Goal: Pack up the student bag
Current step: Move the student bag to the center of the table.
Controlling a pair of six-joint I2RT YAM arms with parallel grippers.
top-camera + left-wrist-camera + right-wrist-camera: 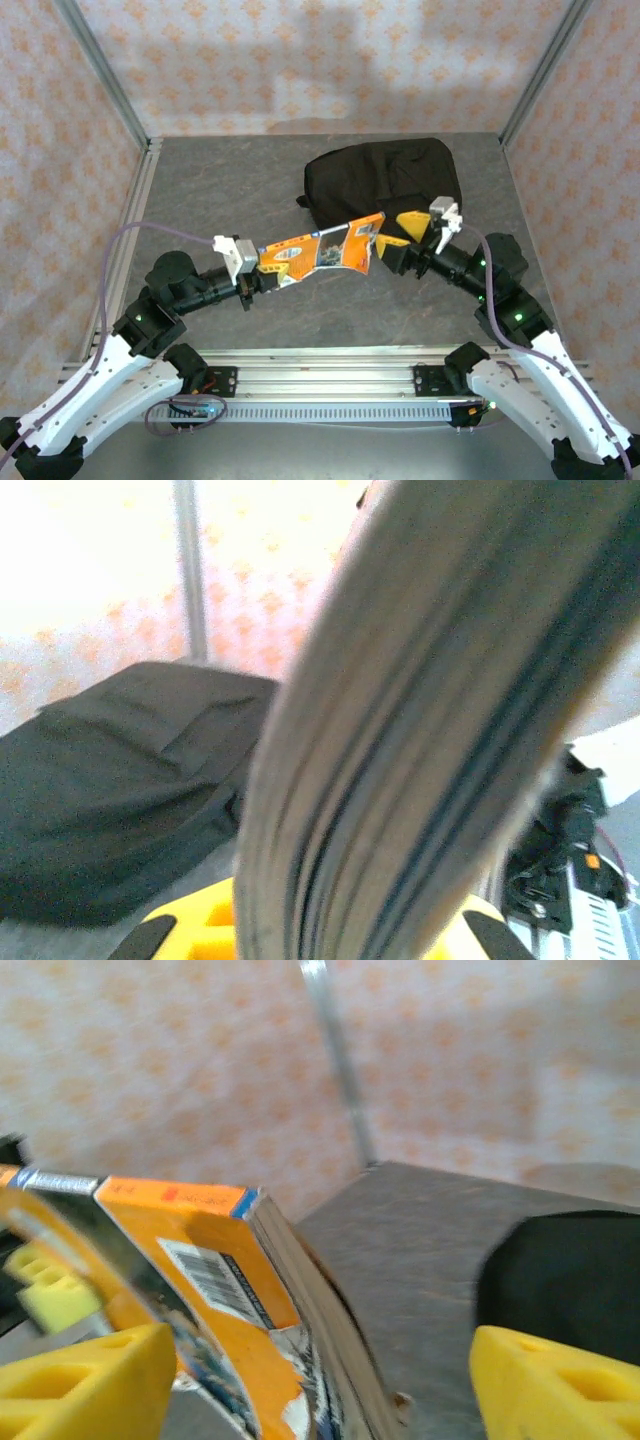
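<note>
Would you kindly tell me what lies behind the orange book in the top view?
The black student bag lies on the table behind the orange book; the book covers part of its near edge.

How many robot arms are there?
2. The left arm comes in from bottom left, the right arm from bottom right, meeting at the orange book before the student bag.

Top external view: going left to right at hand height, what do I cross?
Left hand → orange paperback book → right hand. The black fabric backpack lies farther back, spanning the book's right end and the right hand, so it is left unordered.
</note>
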